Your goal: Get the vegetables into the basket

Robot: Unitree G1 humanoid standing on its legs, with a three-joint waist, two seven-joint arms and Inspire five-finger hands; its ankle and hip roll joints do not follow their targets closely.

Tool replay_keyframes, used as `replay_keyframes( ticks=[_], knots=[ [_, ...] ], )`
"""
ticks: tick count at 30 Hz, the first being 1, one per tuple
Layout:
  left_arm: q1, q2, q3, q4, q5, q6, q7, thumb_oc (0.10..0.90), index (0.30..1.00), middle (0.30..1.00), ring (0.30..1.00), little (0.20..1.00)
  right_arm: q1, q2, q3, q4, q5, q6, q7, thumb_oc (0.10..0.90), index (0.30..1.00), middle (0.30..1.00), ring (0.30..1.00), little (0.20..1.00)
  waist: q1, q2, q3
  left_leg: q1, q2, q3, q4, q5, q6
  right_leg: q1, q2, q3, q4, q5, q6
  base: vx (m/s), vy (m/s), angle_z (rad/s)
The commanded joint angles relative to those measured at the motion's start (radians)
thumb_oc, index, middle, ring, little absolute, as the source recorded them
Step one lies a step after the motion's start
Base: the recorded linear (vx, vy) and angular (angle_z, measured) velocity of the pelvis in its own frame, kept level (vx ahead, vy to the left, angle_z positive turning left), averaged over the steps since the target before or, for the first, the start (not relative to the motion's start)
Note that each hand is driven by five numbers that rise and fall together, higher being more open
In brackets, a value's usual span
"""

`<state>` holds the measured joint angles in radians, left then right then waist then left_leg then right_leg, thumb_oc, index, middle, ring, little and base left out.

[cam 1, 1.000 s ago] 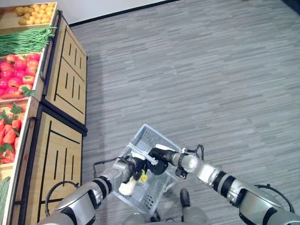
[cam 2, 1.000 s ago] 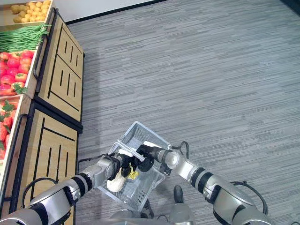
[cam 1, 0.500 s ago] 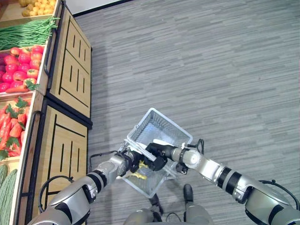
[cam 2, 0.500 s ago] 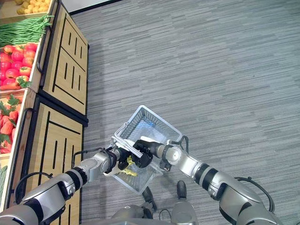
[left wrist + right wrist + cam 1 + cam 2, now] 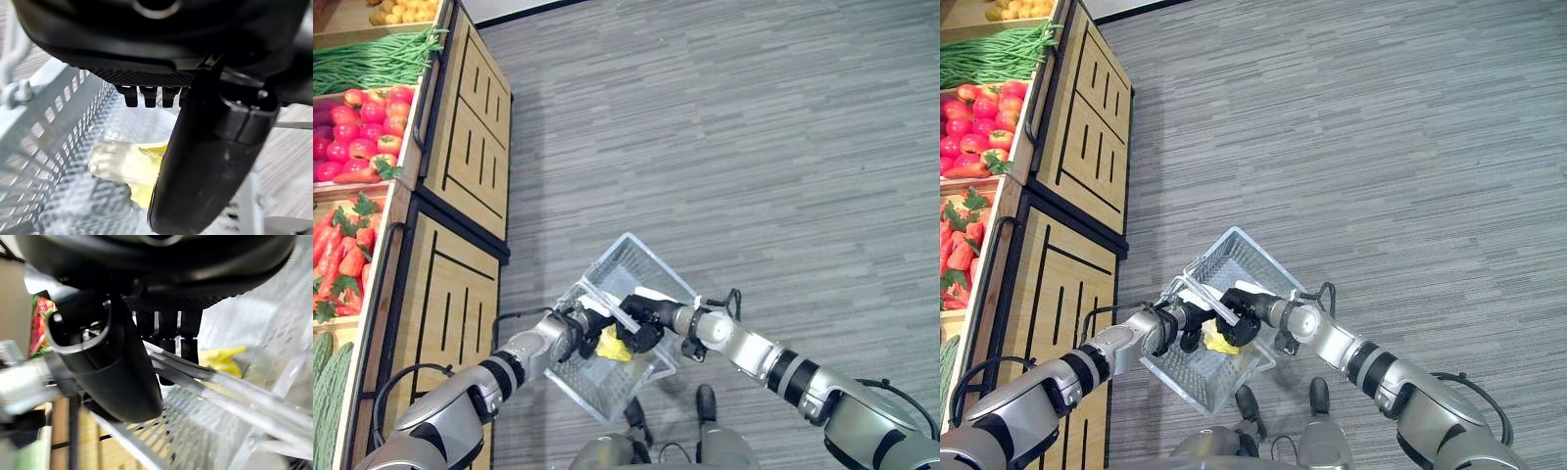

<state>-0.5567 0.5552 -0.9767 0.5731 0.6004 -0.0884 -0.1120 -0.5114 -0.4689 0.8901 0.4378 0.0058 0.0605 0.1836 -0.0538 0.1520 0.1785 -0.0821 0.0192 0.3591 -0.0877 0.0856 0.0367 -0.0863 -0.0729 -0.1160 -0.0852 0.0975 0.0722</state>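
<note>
A pale wire-mesh shopping basket (image 5: 636, 269) hangs between the two hands above the grey plank floor (image 5: 754, 147). The right hand (image 5: 641, 315) has its fingers curled round the basket's thin grey handle bars (image 5: 205, 382) (its wrist view shows the bars passing directly under the fingers). The left hand (image 5: 579, 333) sits at the basket's near rim, right beside the right hand, its fingers bent downward over the basket's inside; it is open, not closed on the rim or a handle, though its thumb blocks most of its wrist view.

The vegetable, a pale yellow-green leafy one (image 5: 124, 164), possibly a small cabbage or lettuce, lies on the basket's mesh bottom, below the left hand's fingertips and apart from them, partly hidden behind the thumb. From the head views it shows as a yellow patch (image 5: 1222, 343) just under both hands, between them and the basket's floor.

Well off to the left hand's side stand wooden produce crates (image 5: 460, 127) holding tomatoes (image 5: 357, 132), green beans (image 5: 372, 64), carrots (image 5: 342, 255) and, in the far corner, potatoes (image 5: 401, 12)
</note>
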Motion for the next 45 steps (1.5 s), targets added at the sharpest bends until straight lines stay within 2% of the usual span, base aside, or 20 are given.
replay_keyframes(
  ticks=[1, 4, 6, 14, 15, 16, 17, 19, 23, 26, 32, 35, 37, 45],
  knots=[
    [-0.213, -0.064, 0.059, -0.06, -0.139, -0.036, 0.048, 0.9, 1.0, 1.0, 1.0, 1.0, -0.019, 0.124, -0.027, -0.031, -0.158, -0.103, -0.028, 0.4, 0.3, 0.3, 0.3, 0.3, 0.018, -0.013, -0.014, 0.103, -0.01, -0.031, 0.0, -0.114, -0.058, 0.016, -0.038, -0.048, 0.036, -0.065, 0.037, 0.0, 0.044, 0.04],
    [-0.154, -0.093, 0.096, -0.024, -0.151, -0.021, 0.06, 0.9, 1.0, 1.0, 1.0, 1.0, 0.03, 0.1, -0.082, 0.016, -0.209, -0.094, -0.073, 0.4, 0.3, 0.3, 0.3, 0.3, 0.015, -0.016, -0.021, 0.114, -0.01, -0.038, 0.0, -0.116, -0.057, 0.03, -0.038, -0.055, 0.037, -0.069, 0.037, -0.01, 0.033, 0.09],
    [0.004, -0.102, 0.14, 0.067, -0.121, -0.014, 0.041, 0.9, 1.0, 1.0, 1.0, 1.0, 0.096, 0.07, -0.185, 0.118, -0.235, -0.086, -0.13, 0.4, 0.3, 0.3, 0.3, 0.3, 0.02, -0.029, -0.039, 0.139, -0.009, -0.046, 0.0, -0.127, -0.055, 0.057, -0.035, -0.063, 0.041, -0.083, 0.036, -0.01, 0.03, 0.12],
    [0.185, -0.167, 0.228, 0.273, -0.11, 0.004, 0.059, 0.9, 1.0, 1.0, 1.0, 1.0, 0.179, 0.044, -0.34, 0.32, -0.218, -0.064, -0.202, 0.4, 0.3, 0.3, 0.3, 0.3, 0.032, -0.055, -0.073, 0.184, -0.008, -0.058, 0.0, -0.142, -0.049, 0.103, -0.029, -0.069, 0.047, -0.104, 0.03, 0.0, 0.026, 0.06],
    [0.208, -0.182, 0.242, 0.296, -0.12, 0.004, 0.065, 0.9, 1.0, 1.0, 1.0, 1.0, 0.197, 0.04, -0.362, 0.341, -0.208, -0.061, -0.215, 0.4, 0.3, 0.3, 0.3, 0.3, 0.033, -0.059, -0.078, 0.191, -0.008, -0.058, 0.0, -0.144, -0.048, 0.11, -0.029, -0.071, 0.047, -0.107, 0.029, 0.0, 0.025, 0.07],
    [0.217, -0.284, 0.21, 0.368, -0.096, 0.031, 0.083, 0.9, 1.0, 1.0, 1.0, 1.0, 0.193, 0.055, -0.368, 0.398, -0.205, -0.059, -0.241, 0.4, 0.3, 0.3, 0.3, 0.3, 0.03, -0.067, -0.078, 0.198, -0.009, -0.062, 0.0, -0.149, -0.046, 0.116, -0.03, -0.073, 0.052, -0.115, 0.029, -0.01, 0.022, 0.03],
    [0.192, -0.291, 0.217, 0.334, -0.111, 0.026, 0.078, 0.9, 1.0, 1.0, 1.0, 1.0, 0.2, 0.062, -0.382, 0.423, -0.194, -0.058, -0.24, 0.4, 0.3, 0.3, 0.3, 0.3, 0.03, -0.069, -0.081, 0.198, -0.009, -0.061, 0.0, -0.147, -0.045, 0.116, -0.027, -0.071, 0.049, -0.111, 0.028, -0.03, 0.033, 0.07],
    [0.208, -0.223, 0.324, 0.266, -0.212, 0.04, 0.089, 0.9, 1.0, 1.0, 1.0, 1.0, 0.263, 0.023, -0.464, 0.483, -0.168, -0.033, -0.244, 0.4, 0.3, 0.3, 0.3, 0.3, 0.034, -0.078, -0.087, 0.206, -0.011, -0.069, 0.0, -0.151, -0.042, 0.126, -0.029, -0.076, 0.052, -0.116, 0.03, -0.02, 0.038, 0.04],
    [0.262, -0.179, 0.392, 0.214, -0.257, 0.049, 0.08, 0.9, 1.0, 1.0, 1.0, 1.0, 0.314, 0.01, -0.525, 0.529, -0.157, -0.023, -0.233, 0.4, 0.3, 0.3, 0.3, 0.3, 0.039, -0.086, -0.094, 0.208, -0.013, -0.073, 0.0, -0.152, -0.039, 0.13, -0.03, -0.082, 0.05, -0.112, 0.032, 0.0, 0.036, 0.02],
    [0.313, -0.206, 0.49, 0.36, -0.31, 0.07, 0.117, 0.9, 1.0, 1.0, 1.0, 1.0, 0.362, 0.027, -0.581, 0.656, -0.13, -0.018, -0.23, 0.4, 0.3, 0.3, 0.3, 0.3, 0.04, -0.1, -0.098, 0.211, -0.014, -0.072, 0.0, -0.155, -0.037, 0.131, -0.031, -0.079, 0.057, -0.114, 0.034, 0.0, 0.032, -0.04],
    [0.342, -0.268, 0.595, 0.63, -0.347, 0.09, 0.178, 0.9, 1.0, 1.0, 1.0, 1.0, 0.413, 0.077, -0.636, 0.785, -0.075, -0.031, -0.253, 0.4, 0.3, 0.3, 0.3, 0.3, 0.035, -0.116, -0.107, 0.217, -0.014, -0.065, 0.0, -0.161, -0.036, 0.131, -0.028, -0.069, 0.058, -0.112, 0.032, 0.01, 0.004, -0.02],
    [0.364, -0.272, 0.644, 0.684, -0.368, 0.098, 0.195, 0.9, 1.0, 1.0, 1.0, 1.0, 0.435, 0.091, -0.651, 0.812, -0.058, -0.036, -0.261, 0.4, 0.3, 0.3, 0.3, 0.3, 0.036, -0.12, -0.11, 0.219, -0.013, -0.058, 0.0, -0.161, -0.037, 0.131, -0.025, -0.063, 0.053, -0.11, 0.031, 0.02, -0.005, -0.04],
    [0.406, -0.275, 0.721, 0.744, -0.4, 0.112, 0.213, 0.9, 1.0, 1.0, 1.0, 1.0, 0.474, 0.113, -0.679, 0.829, -0.03, -0.043, -0.273, 0.4, 0.3, 0.3, 0.3, 0.3, 0.035, -0.123, -0.113, 0.223, -0.013, -0.053, 0.0, -0.162, -0.038, 0.135, -0.024, -0.06, 0.047, -0.109, 0.03, 0.01, -0.006, -0.06],
    [0.47, -0.289, 0.777, 0.76, -0.43, 0.112, 0.224, 0.9, 1.0, 1.0, 1.0, 1.0, 0.529, 0.151, -0.715, 0.872, 0.019, -0.048, -0.271, 0.4, 0.3, 0.3, 0.3, 0.3, 0.04, -0.126, -0.111, 0.199, -0.021, -0.054, 0.0, -0.161, -0.035, 0.118, -0.026, -0.059, 0.027, -0.086, 0.038, -0.02, 0.018, -0.09]
  ],
)
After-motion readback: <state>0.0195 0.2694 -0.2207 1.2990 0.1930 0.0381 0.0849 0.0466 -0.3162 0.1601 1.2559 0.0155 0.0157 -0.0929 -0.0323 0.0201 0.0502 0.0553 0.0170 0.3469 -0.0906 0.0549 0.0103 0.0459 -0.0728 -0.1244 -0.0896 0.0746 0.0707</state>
